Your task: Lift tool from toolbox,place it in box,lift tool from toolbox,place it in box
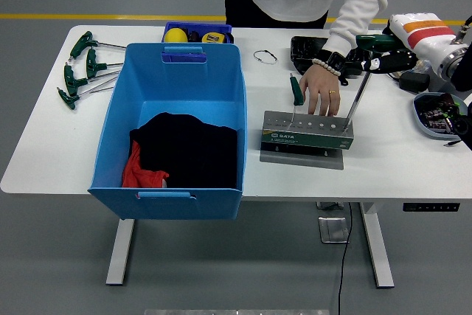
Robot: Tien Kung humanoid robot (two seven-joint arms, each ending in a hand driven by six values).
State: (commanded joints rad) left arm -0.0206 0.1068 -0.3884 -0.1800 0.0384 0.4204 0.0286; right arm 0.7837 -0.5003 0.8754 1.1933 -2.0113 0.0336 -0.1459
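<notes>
The grey tool stand (pixel 307 131) sits on the white table (pixel 413 160) right of the big blue box (pixel 177 123). One green-handled T wrench (pixel 296 94) stands upright in its left end. My right hand (pixel 382 55) is shut on the green handle of a second T wrench (pixel 356 97); its shaft slants down to the stand's right end, the tip at or just above a hole. A person's hand (pixel 321 88) presses on the stand's back edge. The box holds black and red cloth (pixel 181 149). My left arm is out of sight.
Several green T wrenches (pixel 82 68) lie at the table's far left. A small blue tray (pixel 198 33) with yellow items sits behind the box. A black tray (pixel 313 52) and a cable loop (pixel 266 56) lie at the back, a dish (pixel 436 113) at right.
</notes>
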